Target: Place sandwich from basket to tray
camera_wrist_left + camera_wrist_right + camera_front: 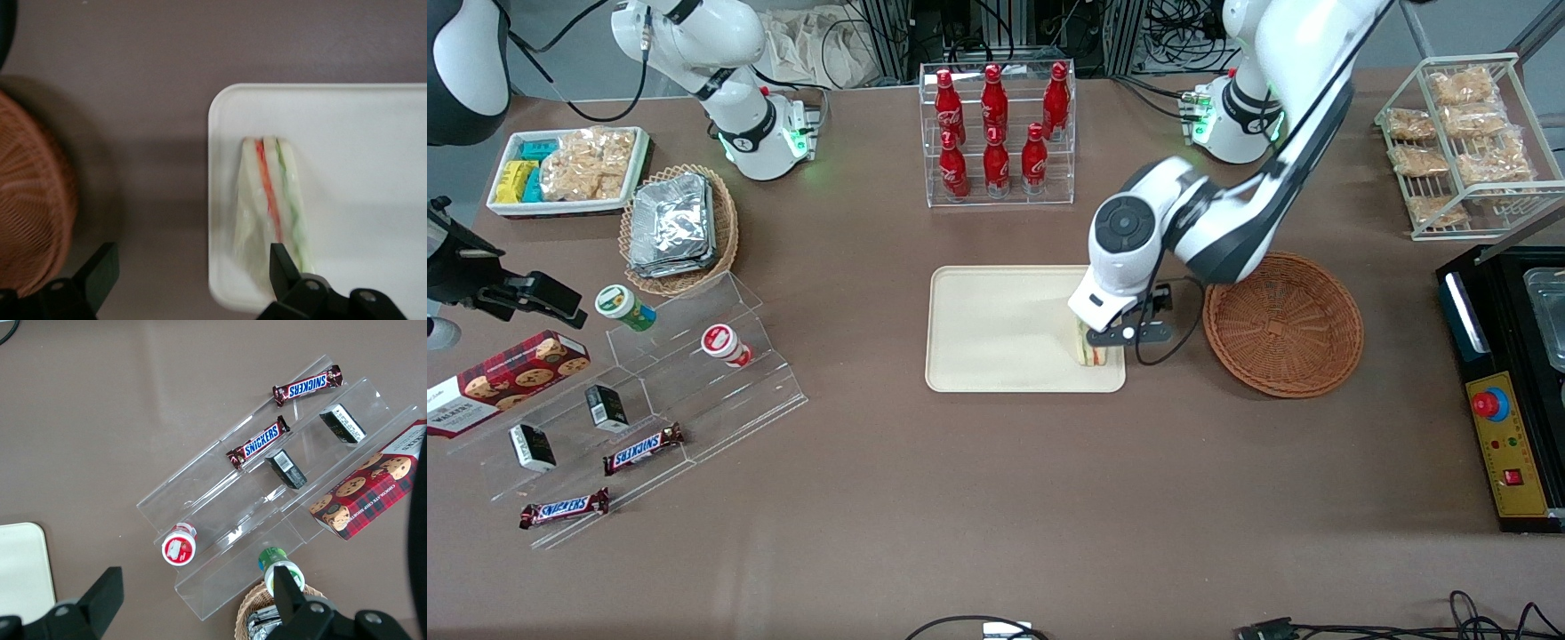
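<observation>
The sandwich [1090, 354] [270, 200] rests on the cream tray [996, 329] [360, 133], midway along the edge nearest the basket. Its red and green filling stripes face up. My left gripper [1096, 341] [193, 267] is moving well above that edge, open wide. One fingertip [283, 261] is over the sandwich's edge and the other [101, 267] is over bare table between tray and basket. Nothing is gripped. The reddish-brown wicker basket [1282, 322] [30, 213] stands beside the tray toward the working arm's end, with nothing in it.
A clear rack of red cola bottles [996, 133] stands farther from the front camera than the tray. A wire rack of snack bags [1463, 142] and a black control box [1507, 391] sit at the working arm's end. A foil-packet basket [679, 227] and acrylic shelves [649, 382] lie toward the parked arm's end.
</observation>
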You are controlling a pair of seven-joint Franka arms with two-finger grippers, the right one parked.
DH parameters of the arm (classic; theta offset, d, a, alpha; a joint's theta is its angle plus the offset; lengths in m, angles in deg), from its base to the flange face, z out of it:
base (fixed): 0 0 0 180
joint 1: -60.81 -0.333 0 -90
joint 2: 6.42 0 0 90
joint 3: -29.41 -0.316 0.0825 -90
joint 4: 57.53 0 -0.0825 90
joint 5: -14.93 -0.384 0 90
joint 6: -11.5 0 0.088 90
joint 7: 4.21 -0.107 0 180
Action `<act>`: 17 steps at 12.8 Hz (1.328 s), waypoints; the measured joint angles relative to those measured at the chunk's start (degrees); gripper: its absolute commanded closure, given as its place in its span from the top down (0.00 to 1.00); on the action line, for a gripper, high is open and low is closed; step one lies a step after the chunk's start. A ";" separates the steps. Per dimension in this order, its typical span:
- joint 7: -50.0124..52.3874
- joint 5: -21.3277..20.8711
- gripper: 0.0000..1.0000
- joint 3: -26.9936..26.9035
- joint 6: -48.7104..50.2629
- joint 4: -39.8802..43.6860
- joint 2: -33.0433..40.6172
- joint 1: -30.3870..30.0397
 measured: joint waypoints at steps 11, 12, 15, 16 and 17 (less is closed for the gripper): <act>-33.03 13.01 1.00 -29.33 16.89 -7.91 32.53 -0.32; -35.48 13.04 1.00 -31.51 15.99 -9.87 34.05 -0.29; -39.58 13.04 1.00 -35.57 14.78 -9.68 34.04 -0.32; -39.63 13.04 1.00 -35.54 15.11 -8.09 33.27 -0.26; -39.63 13.04 1.00 -35.40 16.19 -5.75 32.12 -0.21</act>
